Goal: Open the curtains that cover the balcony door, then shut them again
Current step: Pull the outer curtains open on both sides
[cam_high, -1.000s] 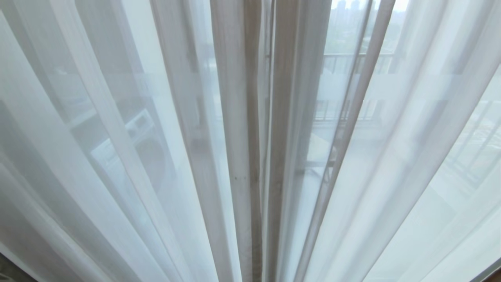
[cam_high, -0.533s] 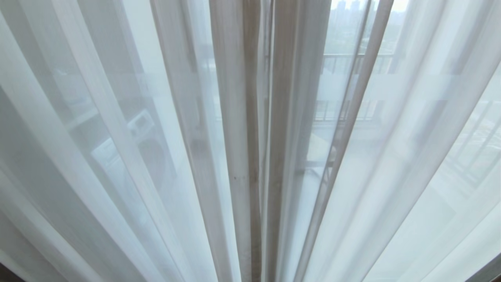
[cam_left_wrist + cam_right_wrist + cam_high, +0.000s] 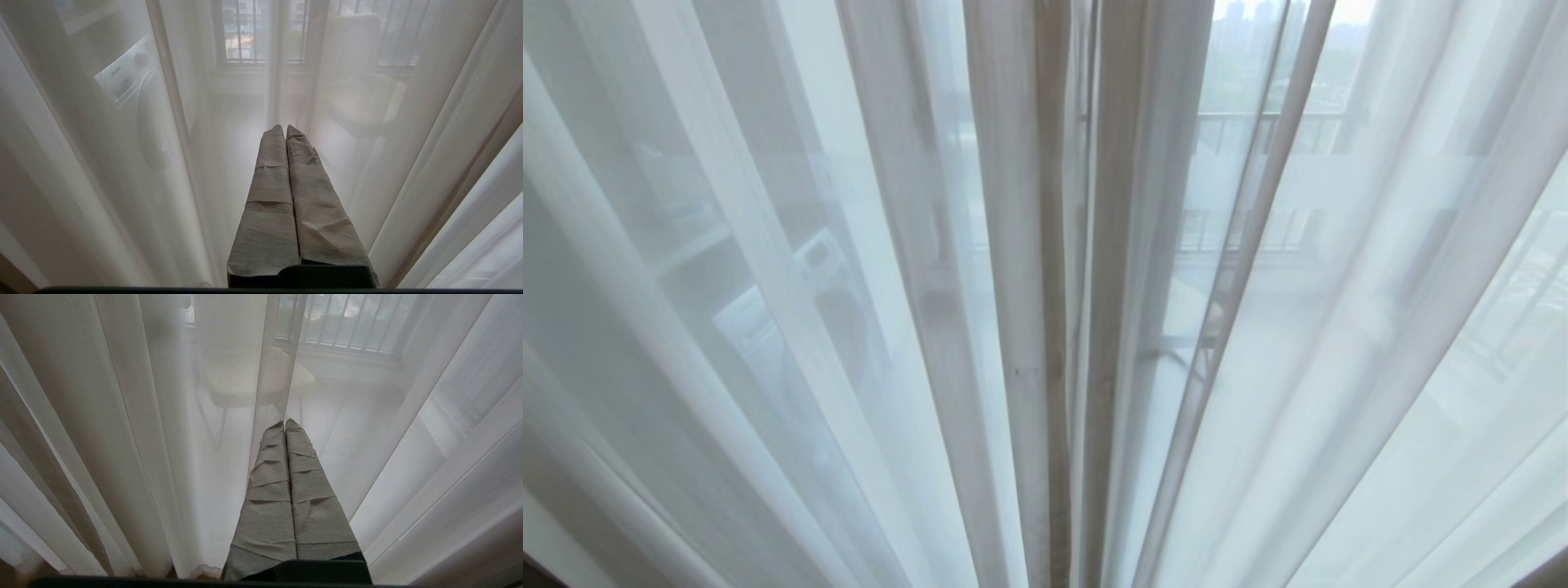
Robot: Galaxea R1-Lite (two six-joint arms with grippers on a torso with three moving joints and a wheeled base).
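The white sheer curtains (image 3: 866, 327) hang drawn across the whole head view, and their pleated edges meet at the middle (image 3: 1062, 327). The balcony door shows only dimly through them as a dark upright frame (image 3: 1086, 163). Neither gripper is in the head view. In the left wrist view my left gripper (image 3: 284, 126), its fingers wrapped in grey cloth, is shut with nothing in it and points at the sheer (image 3: 184, 163). My right gripper (image 3: 284, 421), wrapped the same way, is shut and empty, with its tips just below a hanging fold (image 3: 273, 375); whether they touch it I cannot tell.
Through the sheer I make out a white washing machine (image 3: 825, 302) on the left, a pale chair (image 3: 245, 379) near the middle and a dark balcony railing (image 3: 1258, 131) farther back. A strip of floor shows under the hem (image 3: 204, 573).
The sheer folds at the left and lower right of the head view have swayed slightly. The pleats in the middle hang as before, and no gripper has come into that view.
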